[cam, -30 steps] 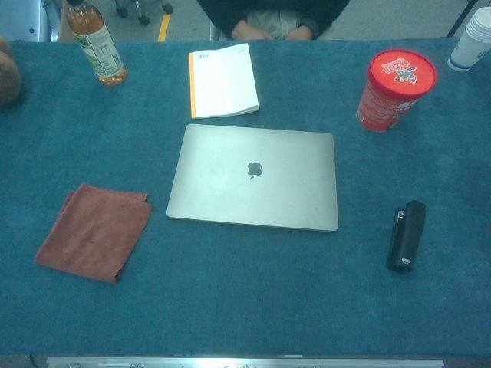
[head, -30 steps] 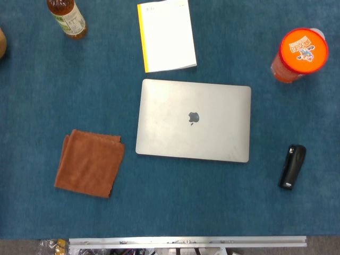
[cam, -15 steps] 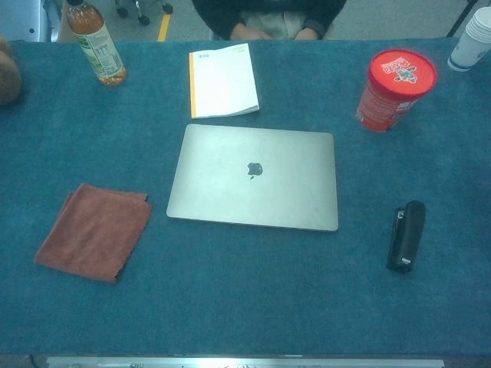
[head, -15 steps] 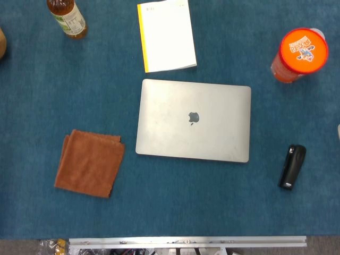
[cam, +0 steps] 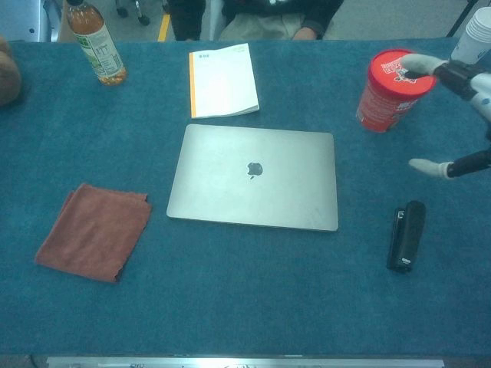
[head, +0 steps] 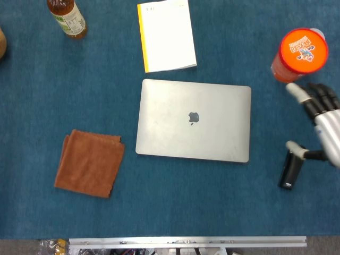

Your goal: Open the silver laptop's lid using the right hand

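Note:
The silver laptop [head: 193, 120] [cam: 255, 176] lies closed and flat in the middle of the blue table. My right hand [head: 317, 123] [cam: 456, 115] enters from the right edge with its fingers spread apart and nothing in it. It hovers to the right of the laptop, apart from it, between the red canister and the black stapler. The left hand shows in neither view.
A red canister [head: 300, 54] [cam: 391, 90] stands at the back right. A black stapler [head: 292, 167] [cam: 405, 234] lies just below my right hand. Also here: a yellow-spined notebook [head: 166, 35], a brown cloth [head: 89, 162], a tea bottle [head: 66, 17], paper cups [cam: 474, 37].
My right hand has come into view from the right edge, moving left toward the laptop. Nothing on the table has moved.

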`<state>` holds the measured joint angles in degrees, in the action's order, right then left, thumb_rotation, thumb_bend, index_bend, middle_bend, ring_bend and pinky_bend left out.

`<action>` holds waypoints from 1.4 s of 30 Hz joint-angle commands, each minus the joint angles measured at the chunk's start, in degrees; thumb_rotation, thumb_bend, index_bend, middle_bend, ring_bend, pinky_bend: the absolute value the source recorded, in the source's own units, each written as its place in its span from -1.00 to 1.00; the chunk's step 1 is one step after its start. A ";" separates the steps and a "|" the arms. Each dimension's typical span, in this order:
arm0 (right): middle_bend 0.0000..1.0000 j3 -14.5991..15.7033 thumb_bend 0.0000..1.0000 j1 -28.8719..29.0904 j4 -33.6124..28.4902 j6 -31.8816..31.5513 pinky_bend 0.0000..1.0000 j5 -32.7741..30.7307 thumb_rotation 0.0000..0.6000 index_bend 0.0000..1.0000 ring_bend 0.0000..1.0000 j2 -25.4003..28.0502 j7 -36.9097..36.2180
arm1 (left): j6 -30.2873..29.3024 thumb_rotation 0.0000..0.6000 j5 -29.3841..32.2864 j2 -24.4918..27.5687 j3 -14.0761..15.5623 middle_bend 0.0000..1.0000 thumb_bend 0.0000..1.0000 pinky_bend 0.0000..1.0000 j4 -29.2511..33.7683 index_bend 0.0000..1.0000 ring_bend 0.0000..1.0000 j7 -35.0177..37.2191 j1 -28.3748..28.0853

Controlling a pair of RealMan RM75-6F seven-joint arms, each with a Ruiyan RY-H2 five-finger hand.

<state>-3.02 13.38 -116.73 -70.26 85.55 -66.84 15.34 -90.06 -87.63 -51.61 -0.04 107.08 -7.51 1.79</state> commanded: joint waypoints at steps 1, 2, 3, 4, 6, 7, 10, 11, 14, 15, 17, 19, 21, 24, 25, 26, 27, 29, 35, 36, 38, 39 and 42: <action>-0.74 -0.32 -0.75 2.45 -0.37 2.91 -0.87 -1.57 1.00 -0.87 -1.00 -3.31 3.39 | 0.08 1.00 -0.16 0.04 0.03 -0.81 -0.06 -1.00 0.02 -0.69 -1.00 0.03 -0.08; -0.74 -0.46 -0.75 3.00 -0.39 3.49 -0.87 -2.02 1.00 -0.87 -1.00 -4.19 4.37 | 0.12 1.00 -0.20 0.06 0.02 -0.81 -0.06 -1.00 0.01 -0.69 -1.00 0.06 -0.12; -0.74 -0.65 -0.76 3.55 -0.39 4.03 -0.87 -2.54 1.00 -0.87 -1.00 -5.11 5.33 | 0.14 1.00 -0.24 0.09 0.01 -0.81 -0.06 -1.00 0.04 -0.69 -1.00 0.09 -0.17; -0.74 -0.88 -0.76 4.15 -0.41 4.57 -0.87 -3.08 1.00 -0.87 -1.00 -6.05 6.27 | 0.13 1.00 -0.26 0.13 -0.01 -0.81 -0.06 -1.00 0.08 -0.69 -1.00 0.13 -0.18; -0.74 -1.33 -0.79 5.49 -0.48 5.74 -0.87 -4.43 1.00 -0.87 -1.00 -8.16 8.74 | 0.08 1.00 -0.20 0.17 -0.06 -0.81 -0.06 -1.00 -0.03 -0.69 -1.00 0.37 -0.18; -0.74 -1.51 -0.81 6.07 -0.51 6.22 -0.87 -5.03 1.00 -0.88 -1.00 -9.05 9.80 | 0.08 1.00 -0.18 0.17 -0.06 -0.81 -0.06 -1.00 -0.12 -0.69 -1.00 0.48 -0.17; -0.74 -1.97 -0.84 8.11 -0.41 7.84 -0.87 -7.57 1.00 -0.88 -1.00 -12.28 13.53 | 0.26 1.00 -0.03 0.21 0.01 -0.81 -0.06 -1.00 -0.37 -0.69 -1.00 0.75 -0.18; -0.74 -2.07 -0.85 8.68 -0.27 8.28 -0.87 -8.40 1.00 -0.88 -1.00 -13.18 14.66 | 0.31 1.00 -0.01 0.23 0.04 -0.81 -0.06 -1.00 -0.46 -0.69 -1.00 0.84 -0.18; -0.74 -2.16 -0.87 10.57 0.47 9.50 -0.87 -11.37 1.00 -0.87 -1.00 -16.44 18.70 | 0.33 1.00 -0.15 0.28 0.16 -0.81 -0.06 -1.00 -0.70 -0.69 -1.00 1.23 -0.13; -0.74 -2.15 -0.87 11.11 0.70 9.75 -0.87 -12.20 1.00 -0.87 -1.00 -17.44 19.92 | 0.34 1.00 -0.14 0.26 0.18 -0.81 -0.06 -1.00 -0.85 -0.69 -1.00 1.42 -0.13; -0.74 -2.18 -0.87 12.31 1.30 10.05 -0.87 -13.91 1.00 -0.87 -1.00 -19.76 22.54 | 0.37 1.00 -0.15 0.28 0.22 -0.81 -0.06 -1.00 -1.15 -0.69 -1.00 1.77 -0.12; -0.74 -2.18 -0.87 13.43 2.32 10.09 -0.87 -15.38 1.00 -0.87 -1.00 -22.07 24.96 | 0.45 1.00 -0.18 0.34 0.33 -0.81 -0.06 -1.00 -1.37 -0.69 -1.00 2.07 -0.08; -0.74 -2.18 -0.87 14.33 3.30 10.15 -0.87 -16.93 1.00 -0.88 -1.00 -23.96 26.72 | 0.43 1.00 -0.18 0.34 0.48 -0.81 -0.06 -1.00 -1.60 -0.69 -1.00 2.31 0.06; -0.74 -2.25 -0.90 15.70 4.99 10.07 -0.87 -19.47 1.00 -0.87 -1.00 -26.83 29.03 | 0.18 1.00 -0.11 0.47 0.60 -0.81 -0.06 -1.00 -1.94 -0.69 -1.00 2.99 0.33; -0.74 -2.23 -0.95 16.10 5.60 9.98 -0.87 -20.06 1.00 -0.87 -1.00 -27.66 29.71 | 0.09 1.00 -0.07 0.47 0.61 -0.81 -0.06 -1.00 -2.07 -0.69 -1.00 3.19 0.41; -0.74 -2.16 -0.98 16.58 6.43 9.81 -0.87 -20.69 1.00 -0.87 -1.00 -28.79 30.54 | 0.01 1.00 -0.06 0.48 0.68 -0.81 -0.06 -1.00 -2.24 -0.69 -1.00 3.39 0.53; -0.74 -2.07 -0.99 16.89 7.05 9.70 -0.87 -21.13 1.00 -0.87 -1.00 -29.63 31.00 | -0.05 1.00 -0.08 0.52 0.75 -0.81 -0.06 -1.00 -2.33 -0.69 -1.00 3.53 0.61; -0.74 -1.95 -1.00 17.57 8.38 9.43 -0.87 -22.21 1.00 -0.88 -1.00 -31.43 31.89 | -0.22 1.00 -0.22 0.58 0.87 -0.81 -0.06 -1.00 -2.51 -0.69 -1.00 3.83 0.78; -0.74 -1.52 -0.99 19.19 13.21 7.93 -0.87 -24.29 1.00 -0.88 -1.00 -36.43 34.80 | -0.39 1.00 -0.21 0.56 0.96 -0.81 -0.06 -1.00 -3.23 -0.69 -1.00 4.86 1.01; -0.74 -1.37 -0.99 19.39 13.91 7.60 -0.87 -24.26 1.00 -0.87 -1.00 -37.14 35.26 | -0.43 1.00 -0.23 0.53 0.95 -0.81 -0.06 -1.00 -3.34 -0.69 -1.00 5.04 1.03; -0.74 -1.18 -0.97 19.74 15.19 7.09 -0.87 -24.43 1.00 -0.88 -1.00 -38.57 35.83 | -0.50 1.00 -0.30 0.46 0.97 -0.81 -0.06 -1.00 -3.64 -0.69 -1.00 5.45 1.09; -0.74 -1.17 -0.96 19.89 15.64 6.98 -0.87 -24.62 1.00 -0.88 -1.00 -39.07 35.95 | -0.51 1.00 -0.32 0.44 0.98 -0.81 -0.06 -1.00 -3.74 -0.69 -1.00 5.60 1.10; -0.74 -1.06 -0.95 20.47 17.46 6.75 -0.87 -25.21 1.00 -0.87 -1.00 -40.40 36.68 | -0.58 1.00 -0.35 0.48 0.95 -0.81 -0.06 -1.00 -4.11 -0.69 -1.00 6.09 1.14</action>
<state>-4.21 33.51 -99.87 -63.31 60.69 -106.70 51.62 -90.61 -87.97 -51.15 0.93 103.03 -1.48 2.92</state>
